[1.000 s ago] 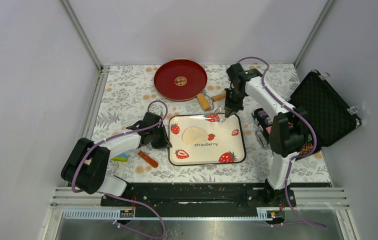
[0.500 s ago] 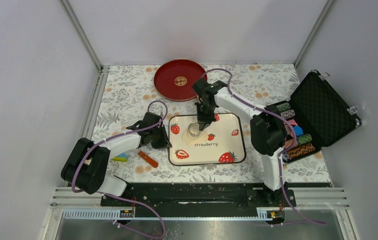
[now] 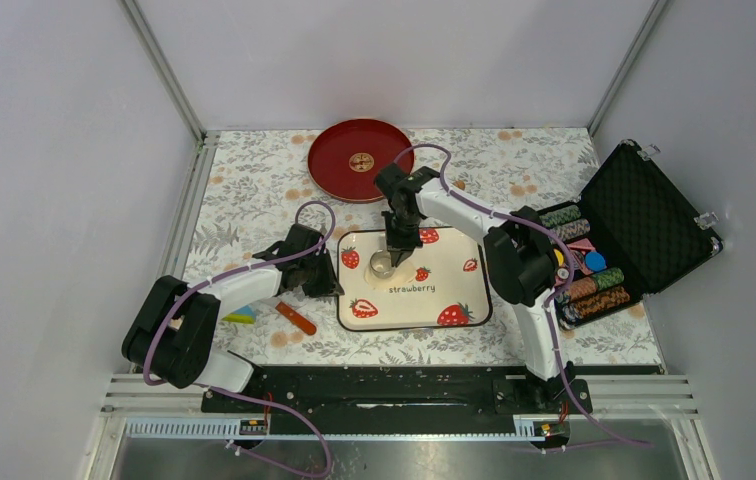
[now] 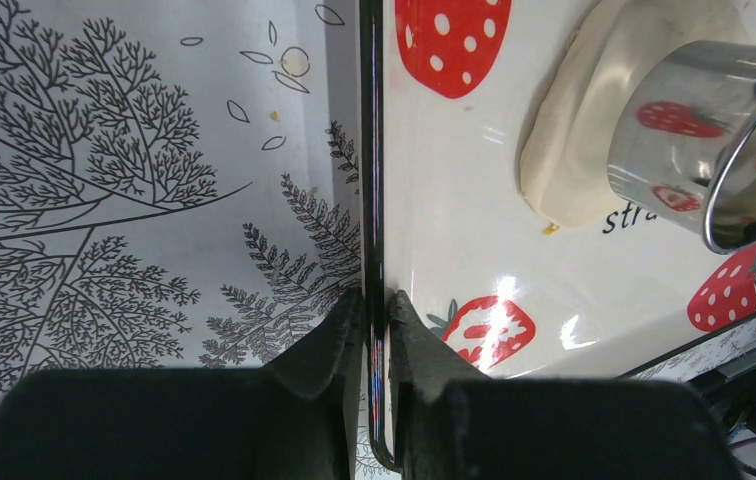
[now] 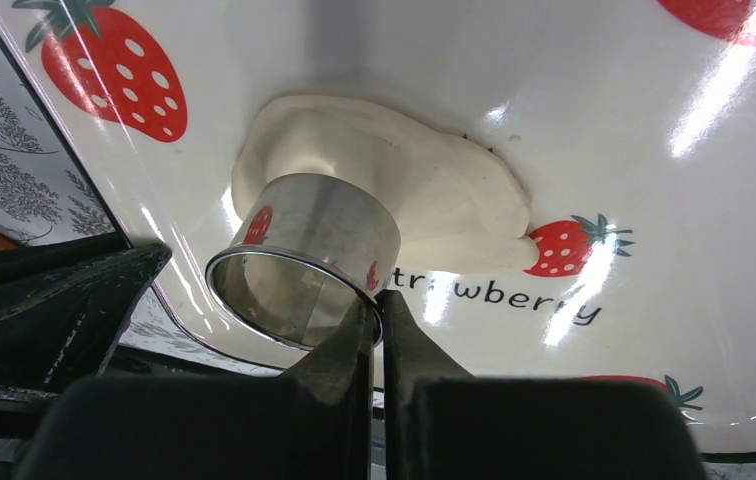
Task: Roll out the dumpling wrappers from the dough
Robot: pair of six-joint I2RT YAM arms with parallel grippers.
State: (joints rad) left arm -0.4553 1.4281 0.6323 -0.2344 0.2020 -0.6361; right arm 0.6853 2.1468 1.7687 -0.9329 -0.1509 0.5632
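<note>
Two arms work a strawberry-printed tray (image 3: 485, 280) on a floral cloth (image 3: 254, 190). The left gripper (image 4: 376, 300) has its fingers pinched narrow on the tray's black left rim, with only patterned cloth beyond that edge. The right gripper (image 5: 376, 305) has its fingers closed on the wall of a single steel ring cutter (image 5: 319, 235). The cutter is tilted, with its lower edge over the near-left part of the dough (image 5: 454, 190) — whether it bites in cannot be told. The one sheet of dough lies on the left half of the tray, just short of the left rim, leaving bare white glaze toward the right rim. It is pale cream, smooth and slightly glossy, an uneven oval with thick rounded edges and no cut showing. One red plate (image 3: 334, 165) sits beyond the tray's far edge, apart from it; one open black case (image 3: 654, 215) stands at the right, and one orange-handled tool (image 3: 296, 318) lies just left of the tray.
</note>
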